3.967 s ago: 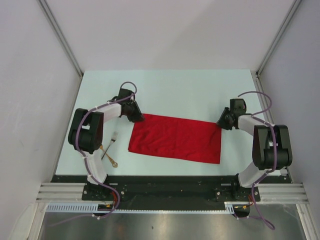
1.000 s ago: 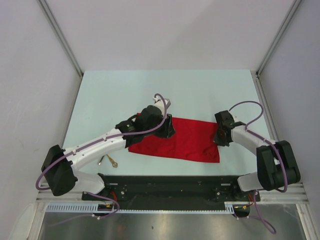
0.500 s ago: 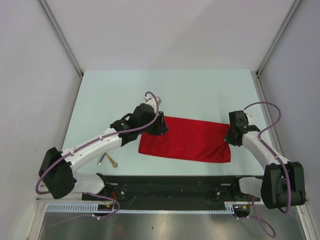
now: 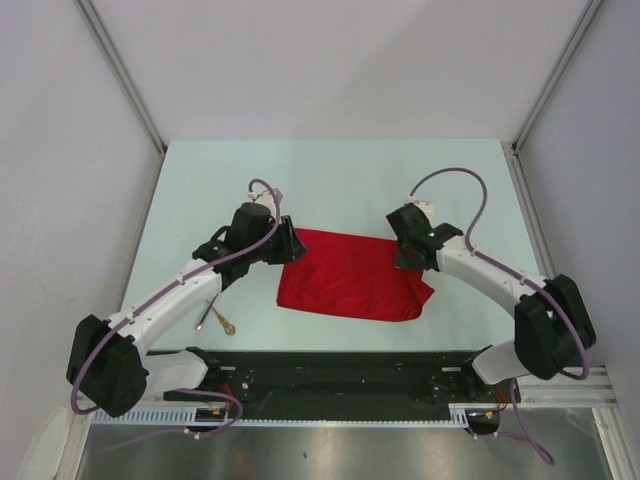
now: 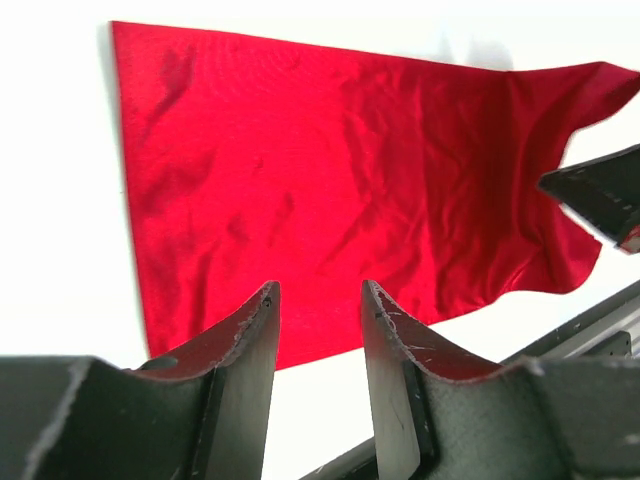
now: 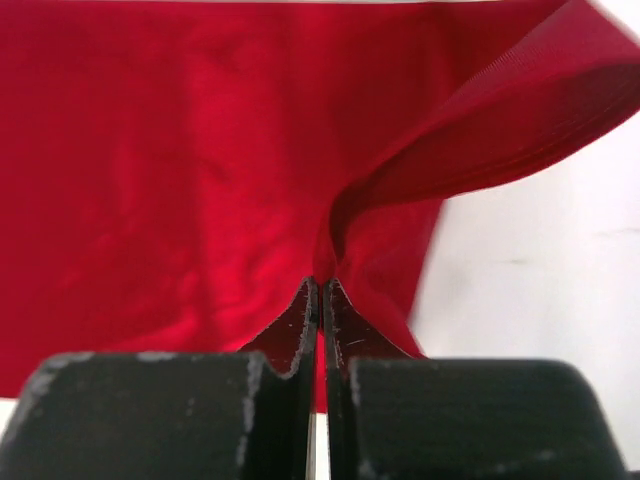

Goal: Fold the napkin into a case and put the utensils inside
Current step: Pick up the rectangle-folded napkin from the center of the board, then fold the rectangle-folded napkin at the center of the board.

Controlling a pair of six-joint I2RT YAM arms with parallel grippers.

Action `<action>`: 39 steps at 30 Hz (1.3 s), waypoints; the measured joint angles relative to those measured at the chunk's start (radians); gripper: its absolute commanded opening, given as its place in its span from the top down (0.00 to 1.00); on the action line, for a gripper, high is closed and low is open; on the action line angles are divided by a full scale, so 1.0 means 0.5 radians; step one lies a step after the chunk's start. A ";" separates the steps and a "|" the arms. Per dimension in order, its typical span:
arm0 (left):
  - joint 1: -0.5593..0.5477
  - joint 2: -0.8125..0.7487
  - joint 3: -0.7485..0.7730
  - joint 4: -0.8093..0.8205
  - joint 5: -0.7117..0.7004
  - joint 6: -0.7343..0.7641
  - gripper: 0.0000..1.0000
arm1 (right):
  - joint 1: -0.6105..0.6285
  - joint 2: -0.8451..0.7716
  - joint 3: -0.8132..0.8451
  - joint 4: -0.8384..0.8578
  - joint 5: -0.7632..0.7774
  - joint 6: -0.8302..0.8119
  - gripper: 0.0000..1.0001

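Even, diffuse overhead light fills the top view. The pale table (image 4: 330, 180) carries only faint, soft-edged shadows beneath the arms, and the brushed-metal strip (image 4: 330, 450) at the near edge gives a dull sheen without hard glare. The red napkin (image 4: 350, 282) reads saturated and sharp. In the left wrist view the table burns out to near white, while the left gripper (image 5: 318, 295) looms dark and slightly soft in the foreground. In the right wrist view the right gripper (image 6: 320, 290) is underexposed, and the napkin's raised fold at upper right is blurred.
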 measured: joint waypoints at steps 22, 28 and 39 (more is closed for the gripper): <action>0.269 -0.193 -0.247 -0.018 0.109 0.005 0.57 | 0.483 0.929 0.833 0.180 -0.329 0.317 1.00; 0.291 -0.226 -0.266 -0.028 0.117 0.007 0.57 | 0.513 1.011 0.878 0.206 -0.400 0.377 1.00; 0.298 -0.151 -0.342 -0.020 0.057 -0.021 0.65 | 0.568 1.057 0.986 0.282 -0.475 0.425 1.00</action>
